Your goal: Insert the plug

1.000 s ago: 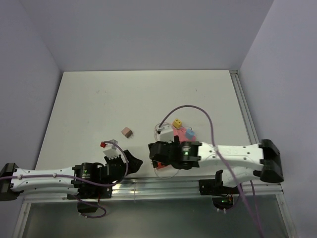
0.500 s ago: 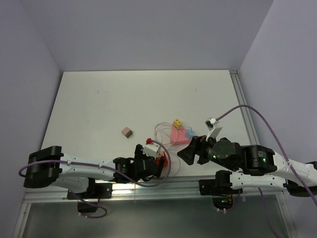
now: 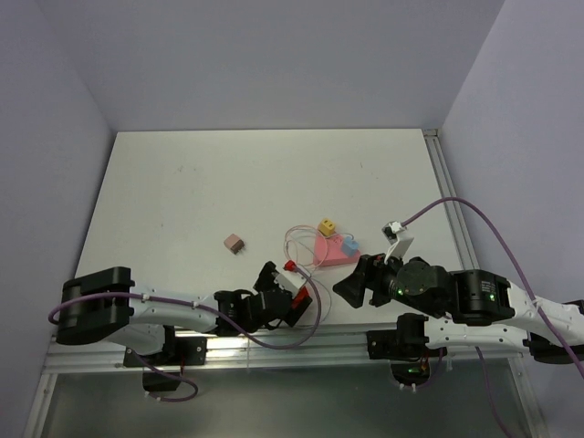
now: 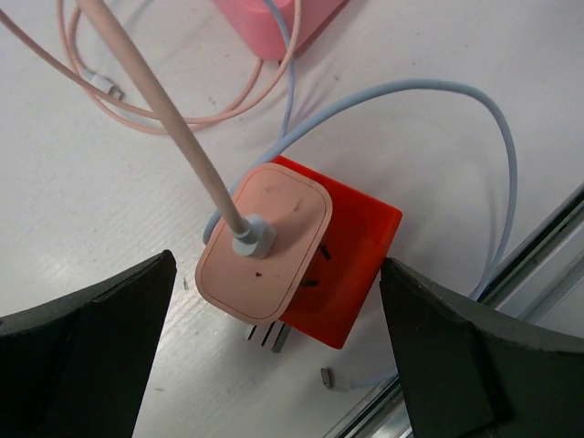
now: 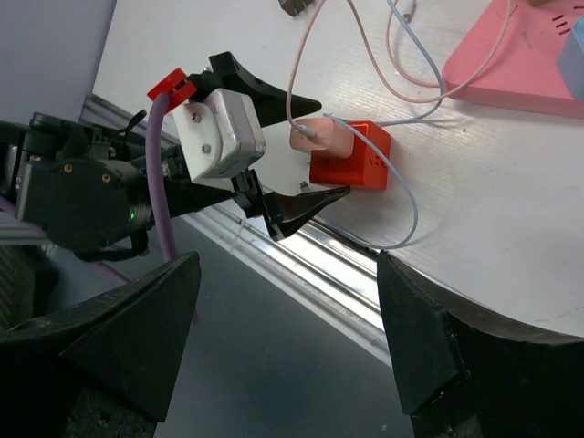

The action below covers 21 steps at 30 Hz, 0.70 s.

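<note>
Pink plug against red socket block, prongs bare (seen from left wrist only), left gripper spread wide astride both, right gripper spread, empty.

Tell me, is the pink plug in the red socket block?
Out: pink plug lies against the red socket block, prongs exposed.

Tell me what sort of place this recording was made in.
Probably a robotics lab test cell: a bare white table boxed in by plain lavender walls, with an aluminium rail along its near edge.
</note>
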### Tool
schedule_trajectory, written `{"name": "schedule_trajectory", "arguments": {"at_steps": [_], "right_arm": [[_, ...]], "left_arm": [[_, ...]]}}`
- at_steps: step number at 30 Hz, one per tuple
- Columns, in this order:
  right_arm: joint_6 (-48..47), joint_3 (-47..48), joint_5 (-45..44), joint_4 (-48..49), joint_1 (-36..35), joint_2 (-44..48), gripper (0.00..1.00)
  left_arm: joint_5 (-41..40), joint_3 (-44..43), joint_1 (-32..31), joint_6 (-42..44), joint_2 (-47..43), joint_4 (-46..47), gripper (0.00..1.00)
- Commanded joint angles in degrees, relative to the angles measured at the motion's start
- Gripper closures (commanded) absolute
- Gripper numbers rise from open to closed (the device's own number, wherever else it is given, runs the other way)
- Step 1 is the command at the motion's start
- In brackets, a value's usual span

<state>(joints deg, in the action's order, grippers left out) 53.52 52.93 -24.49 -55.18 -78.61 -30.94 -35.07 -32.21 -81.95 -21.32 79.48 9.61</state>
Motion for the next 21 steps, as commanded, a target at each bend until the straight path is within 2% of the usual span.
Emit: {"name": "schedule_trajectory", "arguments": {"at_steps": [1,3,6,7,9,10,13,15,18,19,20,21], "right_arm": [[-0.1,1.7,-0.7,-0.3,-0.2,-0.5,0.16],[0.1,1.5,-0.6,-0.3,-0.2,-0.6,0.16],[0.4,0.7,-0.6,0.4,-0.2,-0.2,0.16],[0.4,0.5,-0.6,0.7,-0.2,0.0,0.16],[0.3,0.5,-0.3,0.8,-0.2,-0.4,0.16],[0.3,0.5,-0.2,0.9,-0.2,-0.8,0.16],[-0.1,0.9,-0.2,0.9,-0.2,-1.8,0.16],[-0.3,1.0,-0.3,1.1,-0.2,-2.3,0.16],[-0.8,1.0,-0.3,2.0,-0.3,-3.2,0.16],[-0.9,0.8,-0.2,2.6,-0.2,-3.4,0.16],[-1.0,0.8,0.0,2.9,-0.2,-3.9,0.16],[-1.5,0.9,0.1,3.1,-0.2,-4.6,0.16]], "left_arm": [[8.5,2.1,2.4,4.4,-2.2,7.7,0.01],[12.5,2.8,4.2,3.7,-2.9,8.5,0.03],[13.8,4.6,5.7,3.2,-4.3,10.9,0.12],[14.4,5.7,6.0,3.3,-5.0,11.9,0.23],[15.1,6.8,6.4,3.4,-5.8,13.8,0.37],[15.9,7.7,6.6,3.5,-6.4,15.2,0.47],[17.5,8.2,7.9,2.9,-6.8,15.4,0.63],[18.5,7.9,8.7,2.0,-7.1,14.4,0.68],[20.7,8.2,10.2,-0.4,-8.5,13.8,0.82],[21.2,8.4,11.4,-2.6,-8.9,13.6,0.94],[22.9,8.5,12.2,-4.0,-9.3,12.8,1.00],[24.1,9.2,13.2,-5.5,-10.4,12.7,1.00]]}}
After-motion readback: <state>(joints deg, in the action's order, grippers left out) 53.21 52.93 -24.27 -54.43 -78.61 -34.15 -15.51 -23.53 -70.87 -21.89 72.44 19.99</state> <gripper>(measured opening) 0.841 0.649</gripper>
